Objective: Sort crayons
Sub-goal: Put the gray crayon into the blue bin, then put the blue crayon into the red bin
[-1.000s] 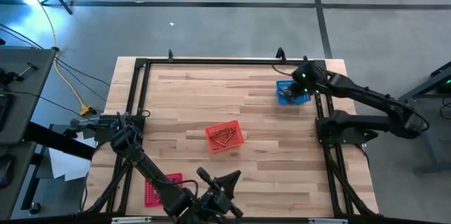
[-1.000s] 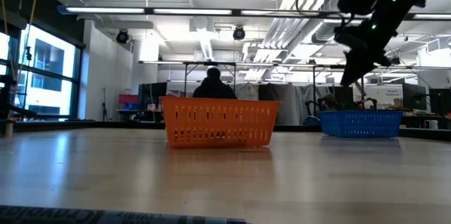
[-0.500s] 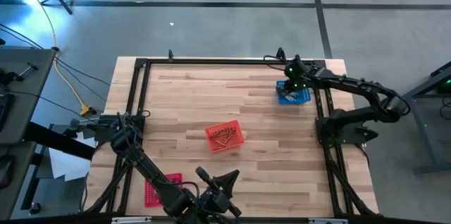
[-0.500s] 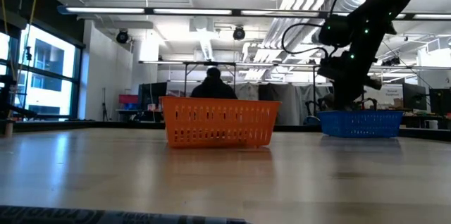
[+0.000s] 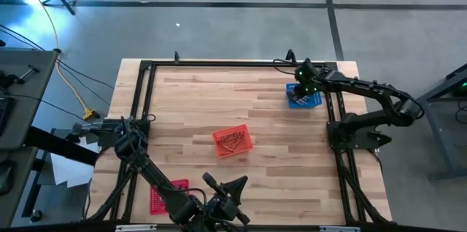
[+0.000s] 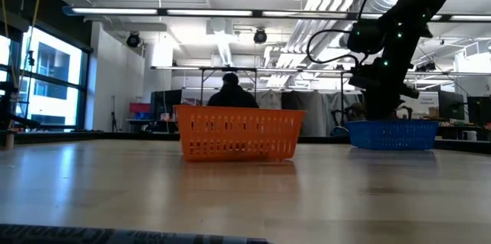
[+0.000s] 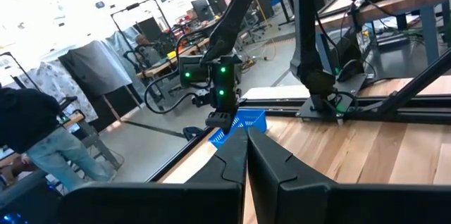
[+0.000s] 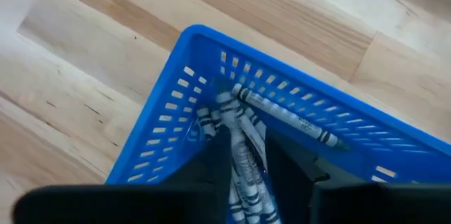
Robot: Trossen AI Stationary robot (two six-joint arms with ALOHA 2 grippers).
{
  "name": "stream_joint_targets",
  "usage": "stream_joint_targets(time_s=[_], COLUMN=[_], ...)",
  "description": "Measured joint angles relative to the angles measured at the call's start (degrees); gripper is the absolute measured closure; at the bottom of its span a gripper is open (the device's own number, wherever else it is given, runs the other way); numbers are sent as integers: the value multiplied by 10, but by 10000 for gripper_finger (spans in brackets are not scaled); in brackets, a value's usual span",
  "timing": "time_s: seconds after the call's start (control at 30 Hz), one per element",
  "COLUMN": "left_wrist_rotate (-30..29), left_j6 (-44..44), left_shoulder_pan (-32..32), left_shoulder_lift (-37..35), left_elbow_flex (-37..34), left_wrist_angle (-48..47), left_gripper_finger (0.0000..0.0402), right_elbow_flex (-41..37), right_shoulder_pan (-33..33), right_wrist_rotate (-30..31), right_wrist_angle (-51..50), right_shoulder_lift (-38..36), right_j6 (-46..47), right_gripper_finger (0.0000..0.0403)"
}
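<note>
The blue mesh basket [image 5: 303, 98] stands at the table's far right and holds several grey-bluish crayons [image 8: 282, 116]. My right gripper [image 5: 303, 80] reaches down into it, opening; in the low view the basket wall [image 6: 393, 133] hides its fingertips. The red mesh basket [image 5: 233, 141] stands mid-table with red-orange crayons inside. My left gripper [image 7: 246, 155] is shut and empty, waiting at the table's near edge [image 5: 235, 187]. My right gripper opens its two fingers, coming from above and pointing down into the basket's corner.
A flat red mesh piece [image 5: 168, 195] lies at the near left under my left arm. A black metal frame [image 5: 219, 64] runs along the table's edges. A person [image 6: 232, 90] sits in the room beyond the far edge. Bare wood lies between the two baskets.
My right gripper has gone a little toward the table's left edge and come down from above the blue basket into it. In the last half second it has stayed nearly still. The baskets have not moved.
</note>
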Motion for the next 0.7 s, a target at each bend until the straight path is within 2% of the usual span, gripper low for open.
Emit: stream_joint_targets(time_s=[0.23, 0.43, 0.57, 0.7], left_wrist_rotate=[0, 0, 0, 19], left_j6=[15, 21, 15, -43], left_shoulder_pan=[0, -7, -17, -21], left_shoulder_lift=[0, 0, 0, 0], left_elbow_flex=[0, 0, 0, 0], left_wrist_angle=[0, 0, 0, -35], left_gripper_finger=[401, 401, 401, 401], right_elbow_flex=[0, 12, 14, 14], right_shoulder_pan=[0, 28, 97, 237], right_wrist_rotate=[-11, -68, -120, -131], right_wrist_angle=[-14, -36, -43, -38], right_shoulder_lift=[-2, -68, -155, -238], right_j6=[0, 6, 40, 108], right_gripper_finger=[271, 263, 263, 263])
